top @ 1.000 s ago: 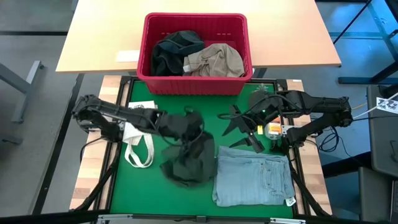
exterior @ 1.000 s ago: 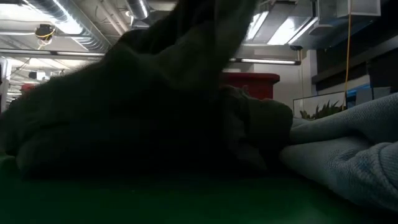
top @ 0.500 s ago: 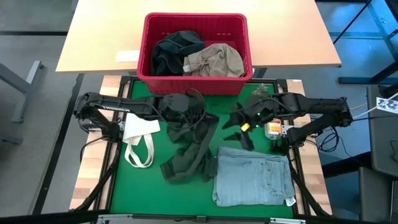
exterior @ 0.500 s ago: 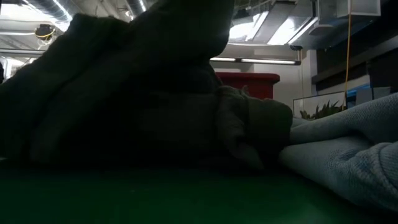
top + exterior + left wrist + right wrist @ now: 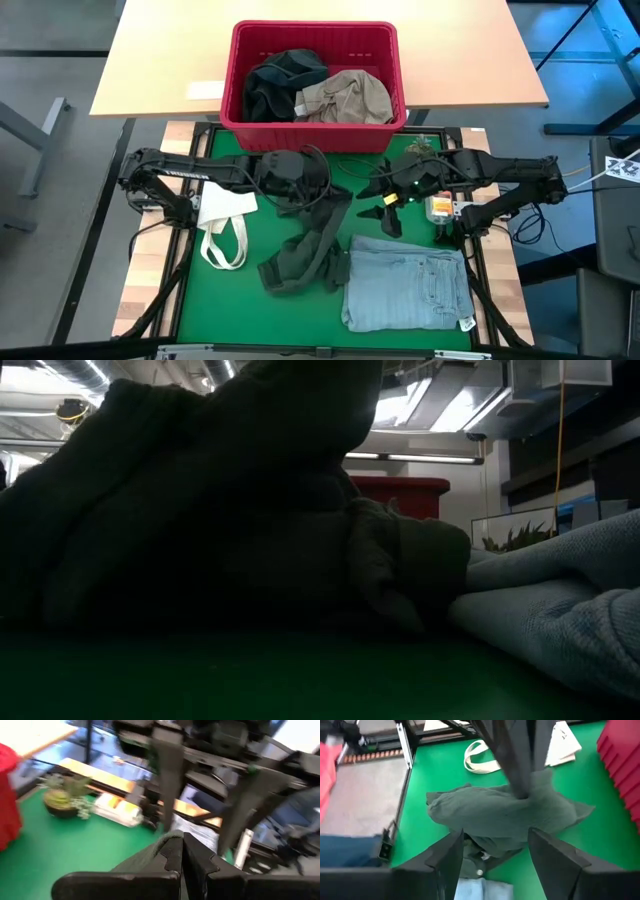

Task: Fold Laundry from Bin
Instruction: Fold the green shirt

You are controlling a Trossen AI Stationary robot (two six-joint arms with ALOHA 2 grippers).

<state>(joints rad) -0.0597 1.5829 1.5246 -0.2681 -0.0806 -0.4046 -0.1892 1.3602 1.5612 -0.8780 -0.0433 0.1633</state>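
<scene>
The dark green crumpled cloth garment is trailing down the green mat toward the near edge, its upper end pinched in the left gripper, whose fingers are pressed together. The right gripper, fingers spread, is hovering just beside it, nearer the free hanging edge. Folded light blue denim jeans are lying alongside the garment, limiting spreading room; a white tote bag is flanking the other side. The red slotted plastic bin is standing beyond.
</scene>
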